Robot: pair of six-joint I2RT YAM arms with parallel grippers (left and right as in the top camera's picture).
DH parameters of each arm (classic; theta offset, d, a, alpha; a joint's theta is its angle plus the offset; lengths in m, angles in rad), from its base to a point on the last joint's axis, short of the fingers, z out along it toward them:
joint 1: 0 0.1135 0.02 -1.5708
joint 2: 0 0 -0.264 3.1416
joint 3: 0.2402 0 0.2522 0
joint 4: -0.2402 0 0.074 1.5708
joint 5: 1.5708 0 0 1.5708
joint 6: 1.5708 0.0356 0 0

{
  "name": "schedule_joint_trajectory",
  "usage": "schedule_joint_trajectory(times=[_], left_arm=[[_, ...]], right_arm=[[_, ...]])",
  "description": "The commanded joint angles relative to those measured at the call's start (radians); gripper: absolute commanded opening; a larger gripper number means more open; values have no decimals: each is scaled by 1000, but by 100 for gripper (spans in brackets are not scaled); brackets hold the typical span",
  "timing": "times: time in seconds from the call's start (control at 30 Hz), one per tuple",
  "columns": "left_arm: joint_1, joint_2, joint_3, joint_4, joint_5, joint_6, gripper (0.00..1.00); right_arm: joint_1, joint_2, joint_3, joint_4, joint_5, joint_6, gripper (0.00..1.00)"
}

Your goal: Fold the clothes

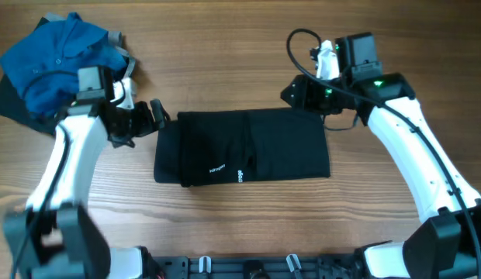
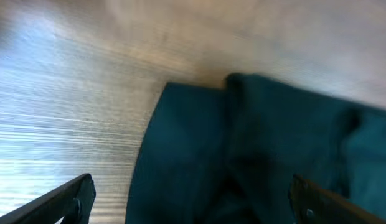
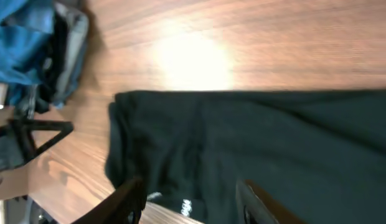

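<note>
Black soft-fabric garment (image 1: 240,147) at mid-table on the brown wooden tabletop (image 1: 225,70): lies flat, folded into a wide rectangle, long sides running 9 to 3 o'clock. Shows an overlapped layer whose edge runs 12 to 6 o'clock through the middle. Carries a small white printed logo (image 1: 217,168) close to the 6 o'clock edge, with a second small white mark just beside it toward 3 o'clock; both too small to read.

Left gripper (image 1: 157,115), just past the garment's 10 o'clock corner: hangs beside the 9 o'clock edge, jaws spread wide, clasps nothing. From the left wrist camera, dark fingers (image 2: 62,199) frame the lower corners of the view, one over bare wood, the other over the cloth, with the garment's corner lying slack between them.

Right gripper (image 1: 302,93), at the garment's 1 o'clock corner: sits just over the far edge, jaws parted, pinches no fabric. From the right wrist camera, black fingers (image 3: 121,202) stand apart above smooth flat cloth, the whole rectangle stretching away beneath them.

Farthest off, at the table's 10 o'clock: bright blue collared button shirt (image 1: 50,54), crumpled in a heap, apart from the garment. Grey cloth (image 1: 116,37) bunched against that heap's 3 o'clock side, touching the blue, near the left arm's wrist.
</note>
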Motion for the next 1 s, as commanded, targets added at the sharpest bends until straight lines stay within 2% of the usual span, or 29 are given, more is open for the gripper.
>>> schedule_joint_trajectory(times=[0.0, 0.13, 0.23, 0.33, 0.47, 0.57, 0.67, 0.73, 0.83, 0.93, 0.97], left_arm=[[8, 171, -20, -9, 34, 45, 100], [8, 280, -20, -6, 136, 138, 100], [8, 296, -21, -14, 136, 170, 100], [8, 298, -64, -13, 262, 283, 94], [8, 301, -131, 24, 312, 306, 92], [1, 301, -153, 24, 396, 376, 90], [-62, 301, -156, 26, 423, 436, 88], [-125, 301, -156, 59, 391, 427, 87], [-177, 301, -156, 105, 342, 356, 78], [-182, 301, -156, 134, 271, 252, 56], [-181, 301, -156, 141, 272, 230, 51]], right_arm=[[-48, 2, 0, -50, 24, -79, 51], [-57, 2, 0, -82, 66, -87, 51], [-57, 2, 0, -82, 66, -86, 51], [-57, 2, 0, -82, 67, -86, 51], [-57, 2, 0, -81, 66, -85, 51], [-57, 2, 0, -84, 66, -86, 51], [-57, 2, 0, -90, 66, -86, 51], [-57, 2, 0, -94, 66, -86, 50], [-57, 2, 0, -97, 66, -86, 50], [-57, 2, 0, -98, 66, -86, 50], [-57, 2, 0, -98, 66, -86, 50]])
